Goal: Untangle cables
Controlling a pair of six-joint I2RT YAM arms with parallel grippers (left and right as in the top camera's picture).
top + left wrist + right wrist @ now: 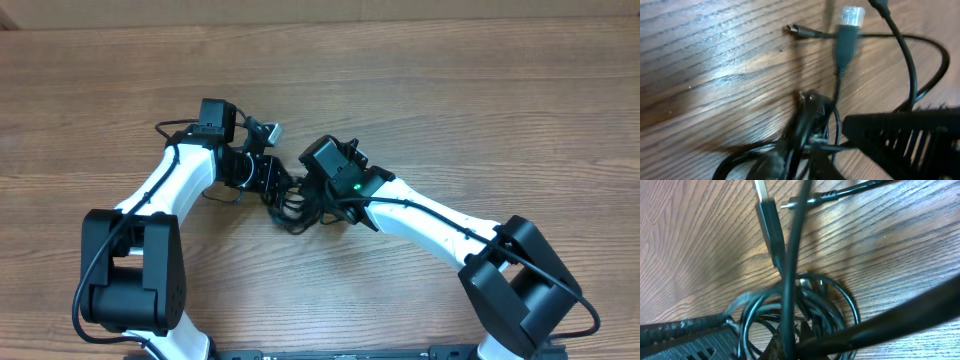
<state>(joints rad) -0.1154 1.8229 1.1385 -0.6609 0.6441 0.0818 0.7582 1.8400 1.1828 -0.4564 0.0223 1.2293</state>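
Cords bunched between two grippers

Right gripper [306, 197] has its fingers [700, 347] pressed together, right at the edge of the cables [805, 310]. I cannot tell if a cord is pinched. Left gripper [272, 183] shows one ribbed finger [910, 132] just beside the same black bunch, and its fingers are slightly apart. Farther out on the wooden table [450, 90] lie a clear-tipped plug [850, 17] and a small thin plug [800, 31].

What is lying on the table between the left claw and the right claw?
The tangled black cables fill the gap between the left claw and right claw, shown in the overhead view.
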